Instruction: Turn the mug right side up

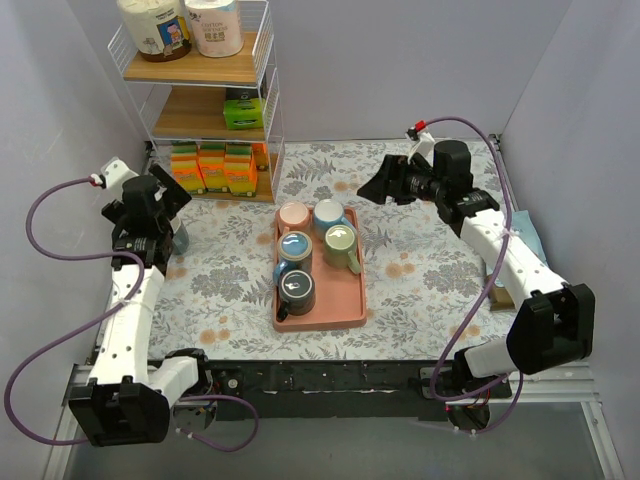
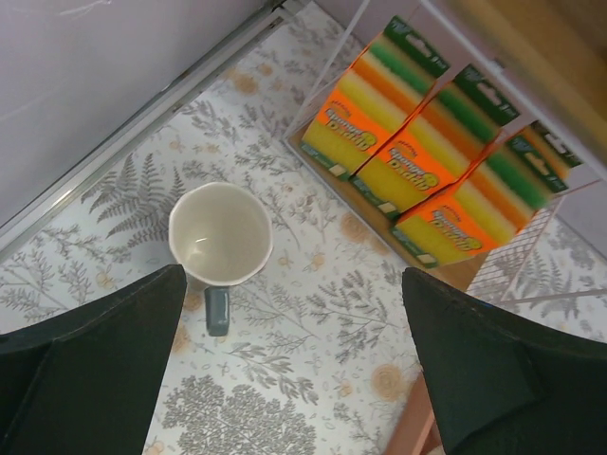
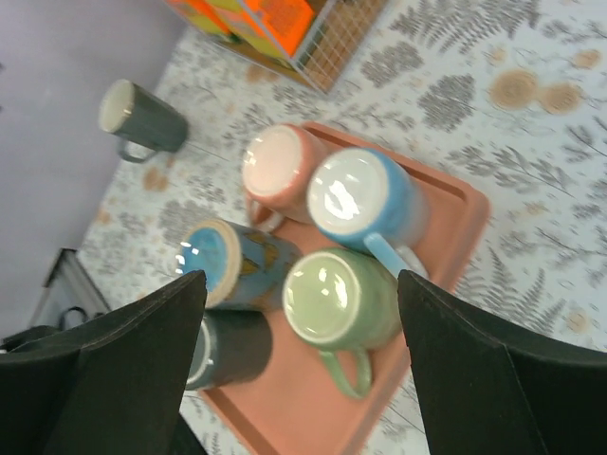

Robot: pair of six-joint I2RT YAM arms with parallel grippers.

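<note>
A dark grey mug (image 2: 220,232) with a cream inside stands upright on the patterned table, mouth up and handle toward me. It also shows in the right wrist view (image 3: 142,118) and in the top view (image 1: 180,240), half hidden under my left arm. My left gripper (image 2: 294,379) is open and empty above the table, near the mug. My left gripper sits at the far left in the top view (image 1: 160,205). My right gripper (image 3: 302,284) is open and empty, high over the tray; in the top view it (image 1: 378,188) hangs right of the tray's far end.
A pink tray (image 1: 345,300) holds several upside-down mugs: pink (image 1: 293,215), blue (image 1: 328,213), green (image 1: 340,240), patterned blue (image 1: 293,248) and dark (image 1: 296,288). A wire shelf (image 1: 200,120) with sponge packs (image 2: 408,161) stands at the back left. Walls close in on both sides.
</note>
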